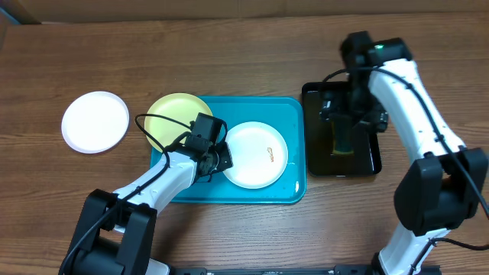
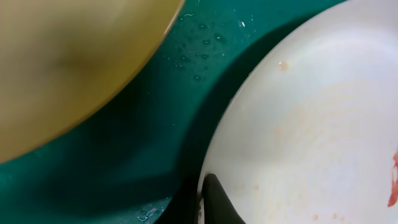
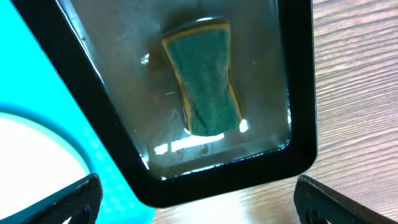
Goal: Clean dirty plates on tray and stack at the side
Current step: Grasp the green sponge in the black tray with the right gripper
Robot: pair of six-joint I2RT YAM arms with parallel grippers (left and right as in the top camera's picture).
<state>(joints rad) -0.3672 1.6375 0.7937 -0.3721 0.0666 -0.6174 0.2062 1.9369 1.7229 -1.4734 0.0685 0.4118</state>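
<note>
The turquoise tray (image 1: 292,114) holds a pale yellow-green plate (image 1: 177,113) at its upper left and a white plate (image 1: 256,156) with an orange-brown smear in the middle. A second white plate (image 1: 95,121) lies on the table to the left of the tray. My left gripper (image 1: 219,158) is at the smeared plate's left rim. In the left wrist view both fingers show, closed on that plate's rim (image 2: 311,124). My right gripper (image 1: 348,107) hangs wide open and empty above the black tray, as the right wrist view (image 3: 198,186) shows.
A black tray (image 1: 315,160) stands right of the turquoise tray, with water and a green sponge (image 3: 205,84) in it. Water drops lie on the turquoise tray (image 2: 124,143) between the two plates. Bare wooden table surrounds everything.
</note>
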